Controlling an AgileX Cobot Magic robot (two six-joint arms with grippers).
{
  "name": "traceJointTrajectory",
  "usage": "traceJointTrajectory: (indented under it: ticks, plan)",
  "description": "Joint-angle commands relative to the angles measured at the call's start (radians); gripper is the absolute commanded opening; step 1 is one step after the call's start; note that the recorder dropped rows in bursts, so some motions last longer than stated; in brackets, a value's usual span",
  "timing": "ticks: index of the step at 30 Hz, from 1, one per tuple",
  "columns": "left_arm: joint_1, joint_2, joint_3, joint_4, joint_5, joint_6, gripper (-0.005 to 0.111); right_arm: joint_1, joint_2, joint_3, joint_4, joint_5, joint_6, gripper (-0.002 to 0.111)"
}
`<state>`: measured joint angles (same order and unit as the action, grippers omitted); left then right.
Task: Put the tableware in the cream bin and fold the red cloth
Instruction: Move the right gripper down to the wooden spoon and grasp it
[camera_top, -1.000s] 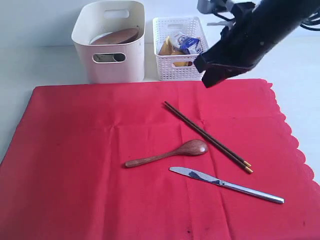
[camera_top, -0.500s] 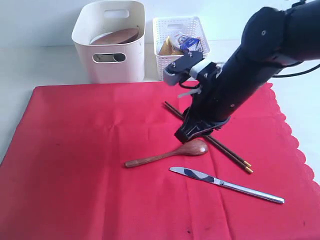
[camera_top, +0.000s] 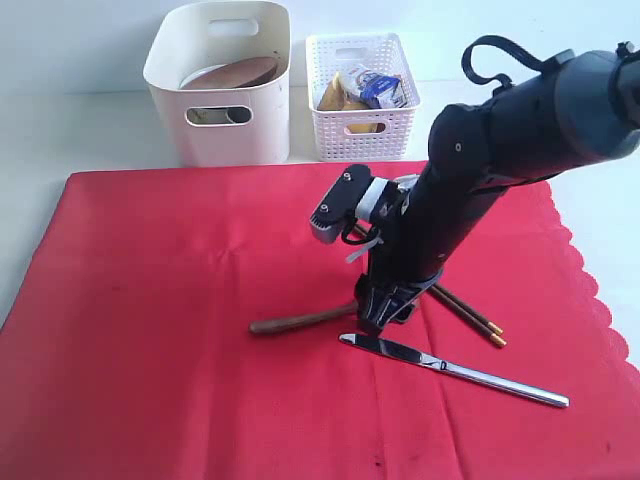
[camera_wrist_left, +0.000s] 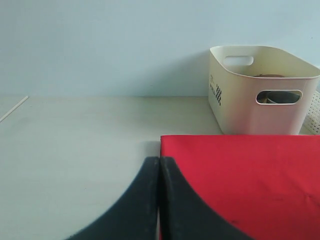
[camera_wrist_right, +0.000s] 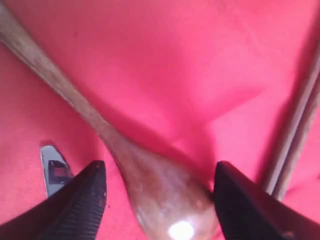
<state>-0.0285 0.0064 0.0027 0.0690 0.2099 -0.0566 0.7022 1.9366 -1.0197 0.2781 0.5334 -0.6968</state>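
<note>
Wooden spoon pickup is the step in hand. It lies flat on the red cloth, bowl end between my right gripper's open jaws, one finger either side, not clamped yet. Next: close, lift, carry to the cream bin behind the cloth. Knife and chopsticks lie close, so I mustn't snag them. Left gripper shut, empty, at the cloth's edge.

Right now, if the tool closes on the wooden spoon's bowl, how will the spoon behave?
The wooden spoon looks rigid, so it should lift in one piece. Its rounded, glossy bowl may slip or twist between the fingers of the right tool. The long handle sticks out sideways, so it will probably droop.
</note>
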Motion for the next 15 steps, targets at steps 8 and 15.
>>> traceJointTrajectory:
  ticks: [8,15]
  plan:
    - [-0.004,-0.006,-0.003,-0.002,-0.003,0.001,0.001,0.002,0.024,0.006,-0.006,-0.007,-0.069,0.033]
    - [-0.004,-0.006,-0.003,-0.002,-0.003,0.001,0.001,0.002,0.022,0.006,0.003,-0.007,-0.067,0.006]
